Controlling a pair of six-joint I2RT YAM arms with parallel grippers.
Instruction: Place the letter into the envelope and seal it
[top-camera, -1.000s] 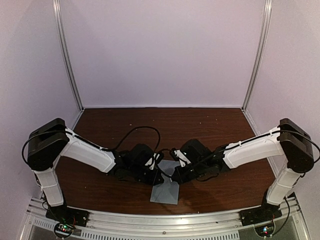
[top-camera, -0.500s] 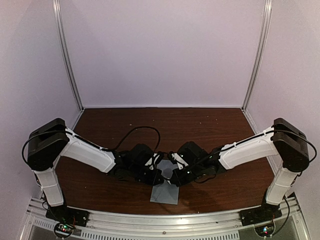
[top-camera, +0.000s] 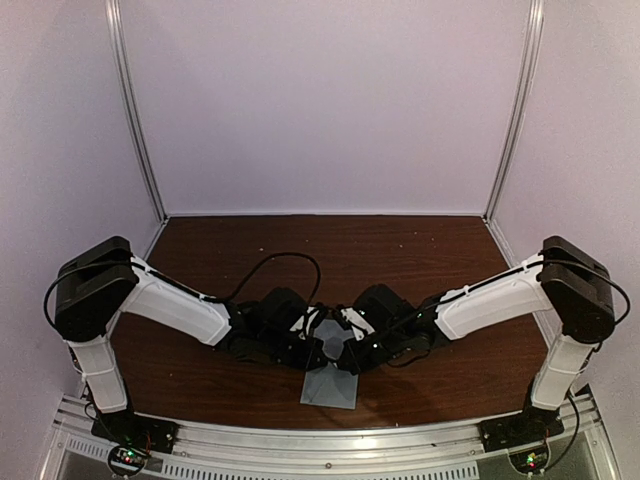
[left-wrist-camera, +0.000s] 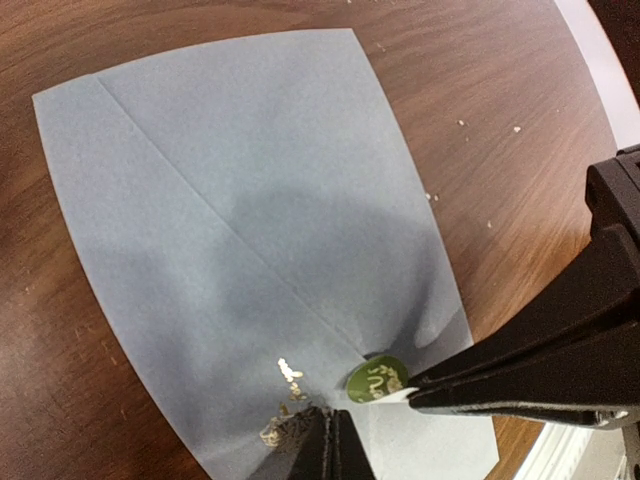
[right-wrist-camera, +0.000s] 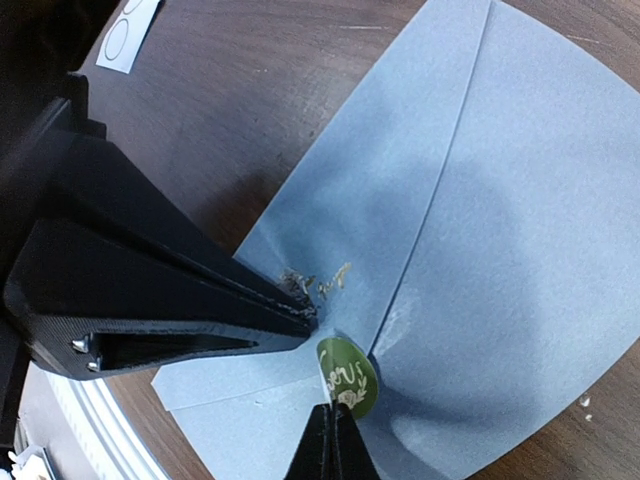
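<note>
Already flapped shut, envelope (left-wrist-camera: 250, 220), green sticker (left-wrist-camera: 376, 380), left claw (left-wrist-camera: 328, 430) closed, empty, right claw (right-wrist-camera: 330, 430) closed, holding the sticker by its edge.

I work in a lab test booth: plain pale walls (top-camera: 330, 100) close in a dark wooden desk (top-camera: 420, 245) on three sides, with metal posts (top-camera: 135, 110) at the corners and a metal rail (top-camera: 400, 432) along the near edge.

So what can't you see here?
Letter: in no view; the folded envelope would hide it.
Green sticker: wrist views, writing too small, partly covered by the right end effector.
White sticker strip: right wrist view, cut off by the top edge.
Envelope's flap: top view, under the left end effector and the right one.
</note>
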